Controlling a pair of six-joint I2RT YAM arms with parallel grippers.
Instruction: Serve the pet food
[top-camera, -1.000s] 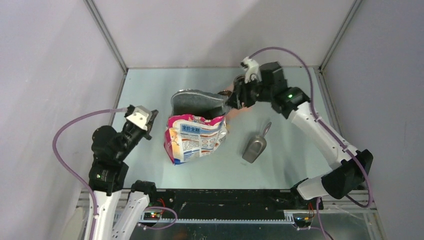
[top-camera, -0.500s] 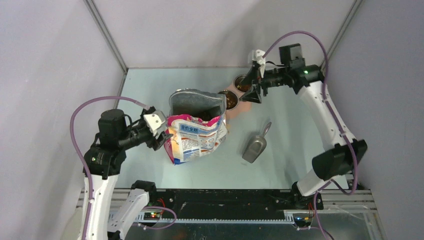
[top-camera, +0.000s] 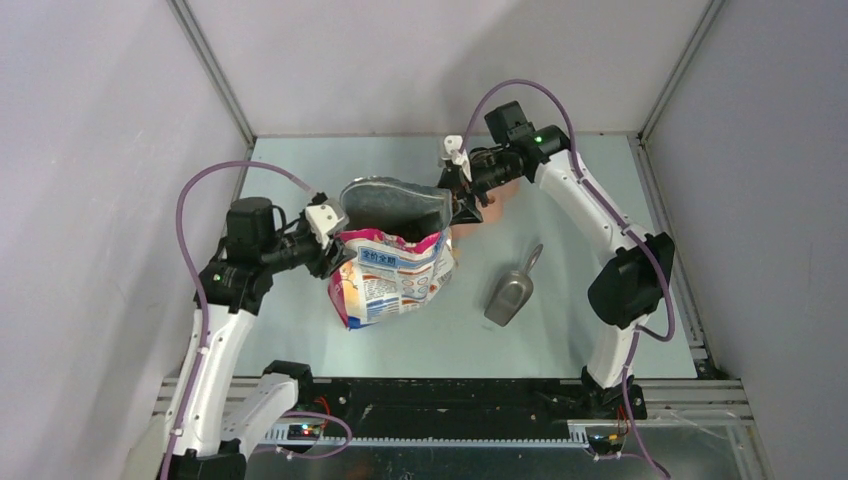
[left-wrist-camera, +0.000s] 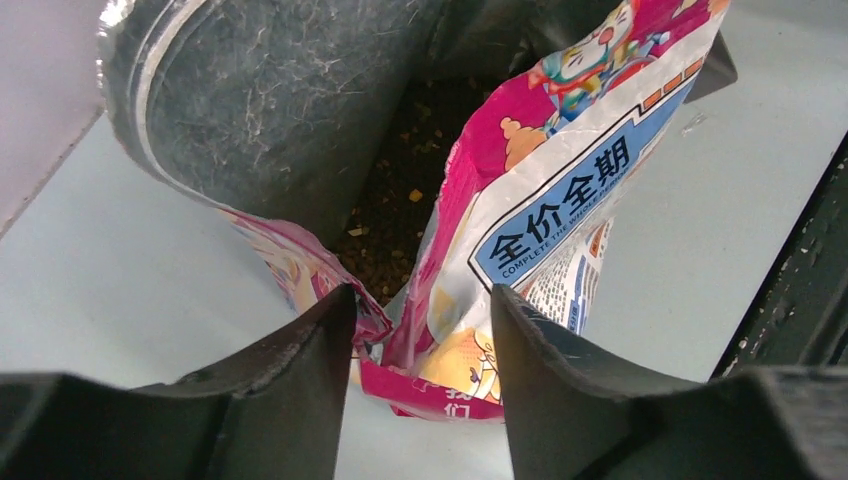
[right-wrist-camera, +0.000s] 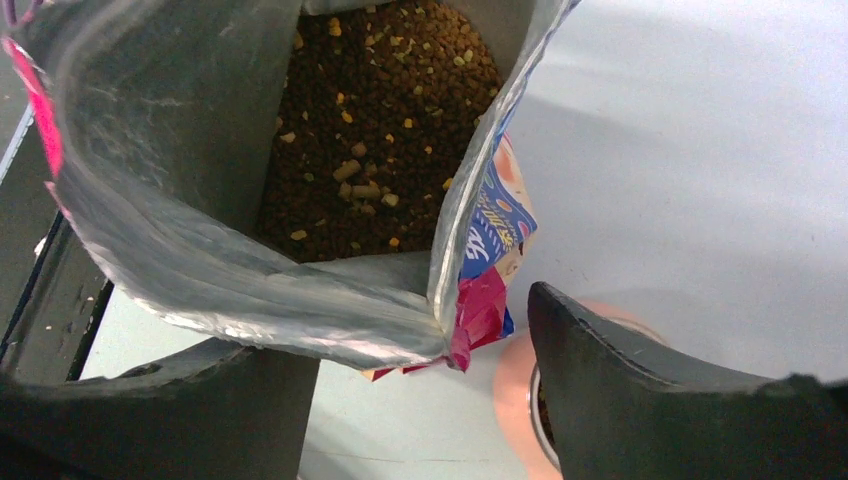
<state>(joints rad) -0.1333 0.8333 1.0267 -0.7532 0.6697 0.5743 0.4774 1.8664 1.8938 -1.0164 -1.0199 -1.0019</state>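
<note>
A pink, white and blue printed foil bag (top-camera: 392, 275) stands open-mouthed at the middle of the pale blue-green tabletop (top-camera: 290, 170). Its silver-lined far wall rises above the printed near wall. The pet food (right-wrist-camera: 375, 120), small dark-brown kibble with a few tan pieces, lies as a loose heap inside the bag, well below the rim.

The left gripper (left-wrist-camera: 422, 305) is at the bag's left edge with its jaws parted, one finger on either side of the creased side seam without pinching it. The right gripper (right-wrist-camera: 390, 325) is at the bag's far right corner, jaws wide, with the rim corner between them. Whether either of its fingers touches the foil cannot be told.

Just beside that corner a salmon-pink bowl (top-camera: 493, 207) sits on the tabletop, largely hidden by the right arm (top-camera: 590, 200). A grey metal scoop (top-camera: 510, 293) lies apart from the bag on its right, handle pointing far.

Bare tabletop shows in the far left corner, along the left edge beside the left arm (top-camera: 215, 330), on the near side of the bag, and across the right side past the scoop. Lilac-grey walls (top-camera: 420, 60) close the left, far and right edges, with metal posts (top-camera: 215, 70) at the far corners. A black rail (top-camera: 450, 412) runs along the near edge.
</note>
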